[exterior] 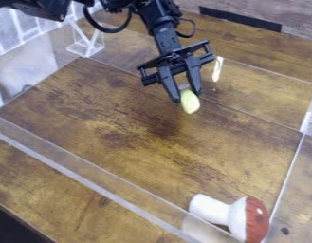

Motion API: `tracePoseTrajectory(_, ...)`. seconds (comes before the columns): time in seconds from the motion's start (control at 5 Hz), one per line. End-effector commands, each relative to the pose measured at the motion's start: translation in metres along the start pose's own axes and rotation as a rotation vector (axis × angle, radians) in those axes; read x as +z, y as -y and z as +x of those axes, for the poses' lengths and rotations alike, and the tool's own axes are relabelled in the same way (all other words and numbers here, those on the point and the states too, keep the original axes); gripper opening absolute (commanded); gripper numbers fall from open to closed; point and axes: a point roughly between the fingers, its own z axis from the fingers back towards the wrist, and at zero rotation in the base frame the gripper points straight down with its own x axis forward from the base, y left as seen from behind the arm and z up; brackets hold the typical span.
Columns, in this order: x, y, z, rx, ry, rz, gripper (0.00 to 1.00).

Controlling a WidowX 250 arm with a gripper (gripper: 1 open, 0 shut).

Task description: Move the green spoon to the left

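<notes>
One gripper (pixel 184 87) is clamping the green spoon (pixel 190 99) between narrow fingers, holding it just above the wooden tabletop (pixel 107 123), while a toy mushroom (pixel 231 214) is lying well apart.

yellow-green spoon (pixel 190 101); red-capped mushroom (pixel 231 215)

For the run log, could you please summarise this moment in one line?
gripper: shut on spoon | spoon: lifted off table | mushroom: untouched, near corner
</notes>
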Motion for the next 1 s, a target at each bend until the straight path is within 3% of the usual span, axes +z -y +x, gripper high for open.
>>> tracePoseTrajectory(0.0,0.03,0.013,-0.029,-0.078,0.087,-0.039,0.0)
tracePoseTrajectory(0.4,0.027,0.032,-0.054,-0.057,0.117,-0.106,0.0)
tracePoseTrajectory(0.8,0.058,0.007,-0.08,-0.057,0.113,-0.161,0.0)
